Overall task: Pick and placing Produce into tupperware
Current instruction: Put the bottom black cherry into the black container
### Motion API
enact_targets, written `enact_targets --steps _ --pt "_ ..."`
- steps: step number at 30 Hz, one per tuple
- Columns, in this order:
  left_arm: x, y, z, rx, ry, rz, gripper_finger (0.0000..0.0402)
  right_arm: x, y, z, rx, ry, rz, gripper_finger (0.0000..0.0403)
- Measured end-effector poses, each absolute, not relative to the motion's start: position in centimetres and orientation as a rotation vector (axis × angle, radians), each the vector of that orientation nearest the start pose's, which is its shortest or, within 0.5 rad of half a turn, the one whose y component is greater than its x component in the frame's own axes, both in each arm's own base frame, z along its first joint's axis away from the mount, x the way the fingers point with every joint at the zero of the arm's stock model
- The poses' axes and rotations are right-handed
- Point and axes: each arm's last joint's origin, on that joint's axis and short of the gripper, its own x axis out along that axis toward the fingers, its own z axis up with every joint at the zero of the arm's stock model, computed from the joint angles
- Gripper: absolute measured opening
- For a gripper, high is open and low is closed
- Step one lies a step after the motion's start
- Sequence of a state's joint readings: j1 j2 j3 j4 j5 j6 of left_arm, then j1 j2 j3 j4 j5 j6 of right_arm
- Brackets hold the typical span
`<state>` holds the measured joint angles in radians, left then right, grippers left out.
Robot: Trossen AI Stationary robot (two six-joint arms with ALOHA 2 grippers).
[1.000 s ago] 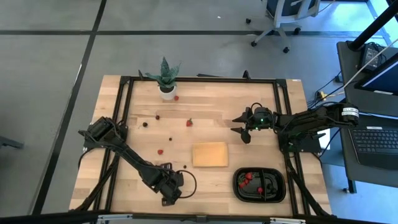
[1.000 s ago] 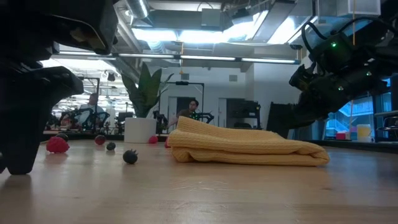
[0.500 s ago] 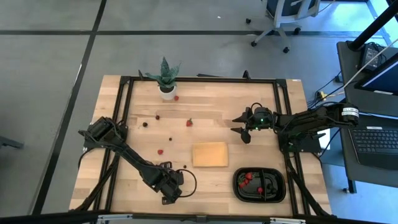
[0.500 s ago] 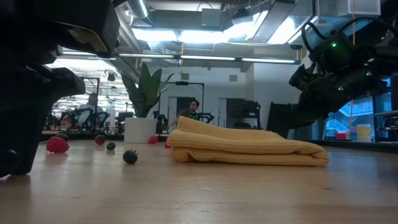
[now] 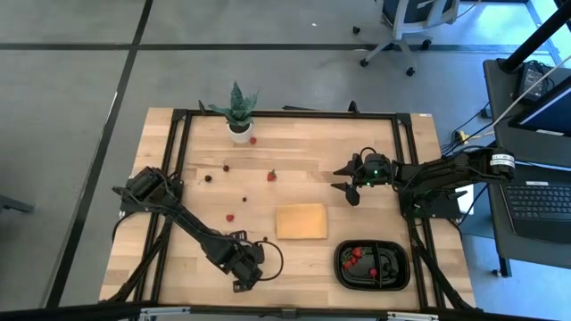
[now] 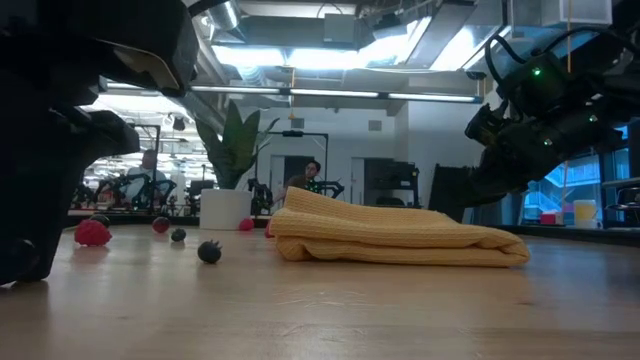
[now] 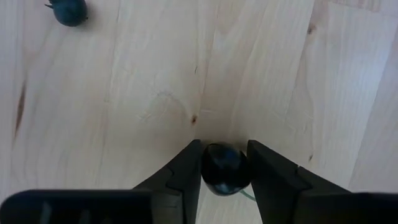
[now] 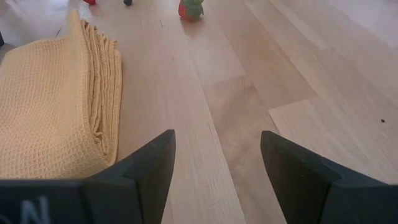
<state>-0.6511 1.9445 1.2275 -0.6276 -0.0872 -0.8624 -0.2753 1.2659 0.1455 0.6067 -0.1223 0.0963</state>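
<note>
A pale wooden counter (image 5: 303, 169) with a black metal frame stands on a grey floor, an office with ceiling lights behind it in the low view.

Near the front edge, left of centre, the left gripper (image 7: 224, 163) is down at the wood with its jaws clenched on a small, round, glossy dark purple-black berry (image 7: 225, 169); both fingers (image 7: 181, 177) touch its sides in the left wrist view. Another dark berry (image 7: 69, 10) lies well apart from it on the bare wood.

The shallow black plastic two-compartment tray (image 5: 372, 265) sits at the front right corner, just right of a folded tan waffle-weave cloth (image 5: 302, 221). Several bright red strawberry-like pieces (image 5: 356, 254) already lie in it, mostly in its left part, with darker pieces beside them that are hard to tell apart.

More produce is scattered over the left half of the counter: a red piece (image 5: 229, 217) near the cloth, a red strawberry with a green top (image 5: 272, 176) farther back, small dark berries (image 5: 208, 176) between them, and a red piece (image 5: 253, 140) just beside the white-potted spiky green plant (image 5: 238, 114) at the back edge.

The right gripper (image 5: 346, 179) hangs above the counter at the right, behind the cloth, its jaws released and spread wide with nothing between them.
</note>
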Motion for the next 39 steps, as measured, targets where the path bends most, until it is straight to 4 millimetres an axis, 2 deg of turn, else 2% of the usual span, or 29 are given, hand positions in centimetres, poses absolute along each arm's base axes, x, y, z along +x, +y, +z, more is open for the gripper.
enact_targets --steps 4,7,16,22,27,34,36,39 --pt "29.9 -21.7 14.9 -0.262 1.369 0.084 0.0114 17.9 -4.7 11.3 0.196 0.497 -0.174 0.0237" --pt "31.0 -21.5 16.5 -0.258 1.348 0.046 0.0103 17.9 -4.7 11.4 0.195 0.496 -0.174 0.0237" --pt "35.0 -19.6 20.6 -0.08 1.188 -0.105 0.0118 17.9 -4.7 11.4 0.178 0.495 -0.17 0.0237" --pt "37.8 -16.7 22.3 0.115 1.028 -0.131 0.0106 17.9 -4.7 11.4 0.17 0.497 -0.167 0.0237" --pt "40.3 -14.4 23.3 0.227 0.849 -0.195 0.0114 17.9 -4.7 11.4 0.17 0.497 -0.168 0.0237" --pt "42.9 -12.8 25.7 0.361 0.518 -0.329 0.0107 17.9 -4.7 11.4 0.17 0.498 -0.168 0.0237" --pt "43.7 -12.5 25.7 0.405 0.441 -0.354 0.0104 17.9 -4.7 11.3 0.17 0.499 -0.168 0.0237" --pt "44.9 -12.1 24.4 0.435 0.387 -0.369 0.0108 17.9 -4.7 11.3 0.17 0.5 -0.168 0.0237"
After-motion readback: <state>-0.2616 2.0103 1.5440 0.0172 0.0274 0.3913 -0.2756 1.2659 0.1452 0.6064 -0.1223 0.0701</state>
